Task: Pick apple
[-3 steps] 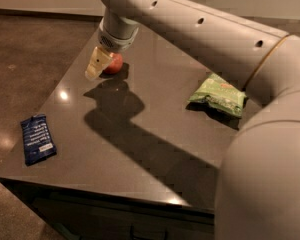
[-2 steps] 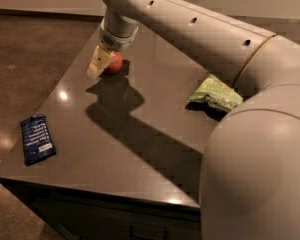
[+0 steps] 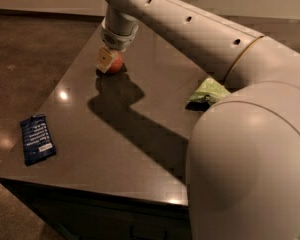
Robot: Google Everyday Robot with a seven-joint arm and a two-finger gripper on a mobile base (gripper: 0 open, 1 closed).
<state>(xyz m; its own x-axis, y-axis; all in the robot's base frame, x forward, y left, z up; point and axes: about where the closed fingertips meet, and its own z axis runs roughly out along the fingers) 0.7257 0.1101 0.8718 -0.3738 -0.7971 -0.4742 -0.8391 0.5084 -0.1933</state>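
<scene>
- Three things lie on the table; nearest the camera, the blue packet sits well apart from the jaws
- Further back, the green chip bag lies well off to their other side
- Farthest, the gripper stands low at the apple, which rests on the table just behind the jaws' near side
- Whether the jaws are spread or pinching the apple, I cannot tell

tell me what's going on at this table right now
A single robot arm reaches across the dark table, with its gripper down at the apple near the far left edge. The apple looks to be resting on the table; whether it is gripped yet can't be told. A green chip bag lies to the right and a blue packet near the front left.
</scene>
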